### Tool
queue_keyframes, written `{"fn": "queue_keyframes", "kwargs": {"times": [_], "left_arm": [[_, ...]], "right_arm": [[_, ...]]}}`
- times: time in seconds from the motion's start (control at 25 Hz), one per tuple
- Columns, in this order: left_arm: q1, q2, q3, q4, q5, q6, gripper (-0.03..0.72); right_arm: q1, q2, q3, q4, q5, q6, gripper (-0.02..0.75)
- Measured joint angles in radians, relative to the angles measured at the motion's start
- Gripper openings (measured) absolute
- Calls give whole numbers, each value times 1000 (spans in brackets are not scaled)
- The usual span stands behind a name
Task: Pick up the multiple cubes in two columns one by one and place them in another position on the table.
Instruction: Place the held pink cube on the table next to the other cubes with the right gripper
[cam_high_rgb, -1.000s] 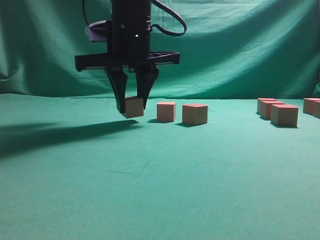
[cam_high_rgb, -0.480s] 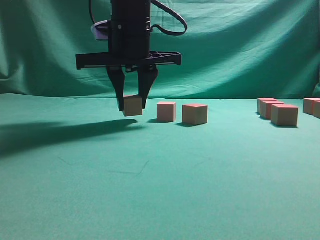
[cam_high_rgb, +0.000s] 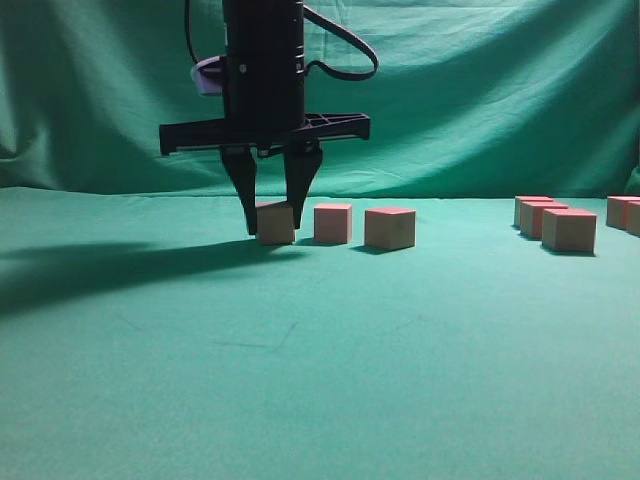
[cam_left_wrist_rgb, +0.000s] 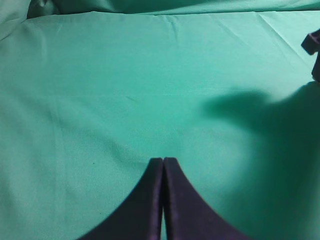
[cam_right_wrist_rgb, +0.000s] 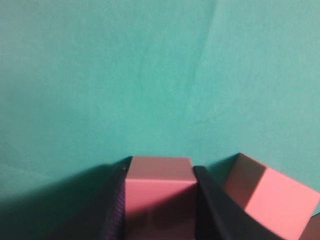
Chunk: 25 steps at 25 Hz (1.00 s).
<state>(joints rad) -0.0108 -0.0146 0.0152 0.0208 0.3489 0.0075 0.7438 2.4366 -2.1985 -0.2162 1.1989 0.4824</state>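
On the table (cam_high_rgb: 320, 380), the right claw (cam_high_rgb: 272, 222) grips a cube (cam_high_rgb: 275, 223) at the left end of a three-cube row; the left claw (cam_left_wrist_rgb: 163, 165) is clenched empty.

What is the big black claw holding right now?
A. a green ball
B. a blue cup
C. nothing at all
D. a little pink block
D: the right gripper has its fingers closed around a small pink block, which sits at the left end of a short row with two more blocks on the green table.
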Motion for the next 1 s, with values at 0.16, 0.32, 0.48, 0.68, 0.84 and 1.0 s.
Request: {"fn": "queue_keyframes", "kwargs": {"times": [0.16, 0.32, 0.48, 0.68, 0.84, 1.0], "left_arm": [[0, 0, 0, 0, 0, 0, 0], [0, 0, 0, 0, 0, 0, 0], [0, 0, 0, 0, 0, 0, 0], [0, 0, 0, 0, 0, 0, 0], [0, 0, 0, 0, 0, 0, 0], [0, 0, 0, 0, 0, 0, 0]], "right_arm": [[0, 0, 0, -1, -4, 1, 262], [0, 0, 0, -1, -15, 1, 262], [0, 1, 0, -1, -20, 1, 262], [0, 1, 0, -1, -20, 1, 262], [0, 1, 0, -1, -18, 1, 262], [0, 1, 0, -1, -16, 1, 262]]}}
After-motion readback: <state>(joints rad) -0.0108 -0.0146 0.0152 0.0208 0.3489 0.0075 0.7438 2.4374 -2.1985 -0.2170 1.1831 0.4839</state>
